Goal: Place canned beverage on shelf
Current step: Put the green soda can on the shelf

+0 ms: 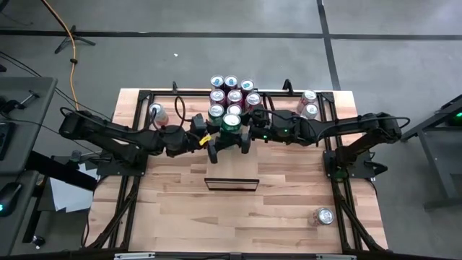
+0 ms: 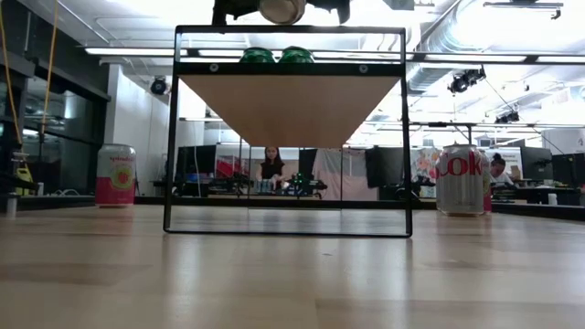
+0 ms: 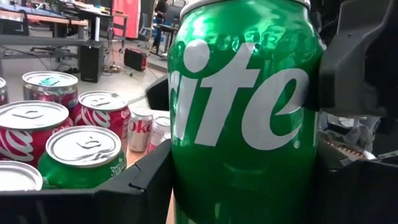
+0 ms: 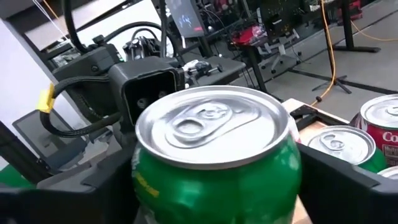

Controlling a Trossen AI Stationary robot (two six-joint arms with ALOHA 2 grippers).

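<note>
Green can (image 3: pixel 242 118) is filling both wrist views, hanging above the shelf's (image 1: pixel 231 108) middle, with left gripper (image 1: pixel 216 142) clamping it and right gripper (image 1: pixel 244 137) flanking it, jaws spread wide. Placing is underway; setting down and releasing are remaining. Standing cans (image 1: pixel 232 94) are crowding the shelf. Loose cans (image 1: pixel 309 105) are sitting around the tabletop (image 1: pixel 180 209).

Two long dark arms made of chunky black pieces. Black cables looping along left arm (image 1: pixel 115 133) and right arm (image 1: pixel 361 130). Yellow tag by left gripper (image 1: pixel 216 144). Tiny green light near right gripper (image 1: pixel 245 137). Boxy black fingers (image 4: pixel 348 186).
</note>
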